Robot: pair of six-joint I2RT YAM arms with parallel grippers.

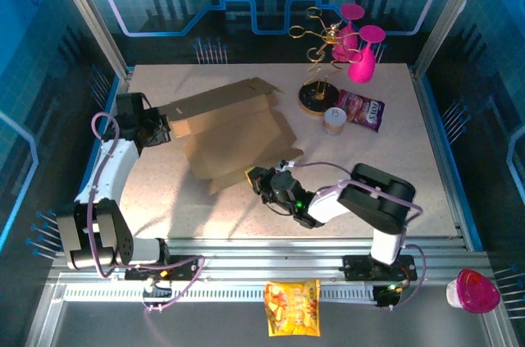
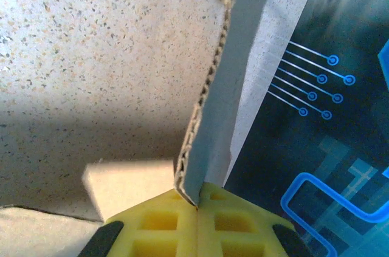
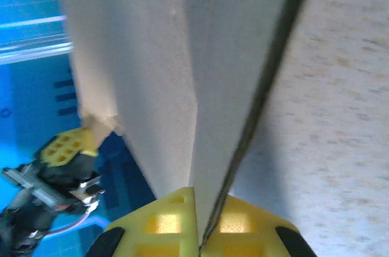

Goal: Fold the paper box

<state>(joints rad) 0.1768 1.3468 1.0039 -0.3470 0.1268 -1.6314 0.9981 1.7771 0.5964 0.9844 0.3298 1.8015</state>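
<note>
One plain brown corrugated cardboard sheet, the paper box (image 1: pixel 234 130), is held up, creased into panels, above the speckled table (image 1: pixel 394 183), left of centre and stretched between my two grippers. My left gripper (image 1: pixel 162 128) is clenched on the sheet's far-left edge, yellow pads pinching the fluted board. My right gripper (image 1: pixel 256 179) is clamped on the middle of the near edge, and a panel rises straight from its pads. To the box's right stand one gold wire stand (image 1: pixel 316 76), one purple snack packet (image 1: pixel 362 109) and one small jar (image 1: pixel 334 120).
</note>
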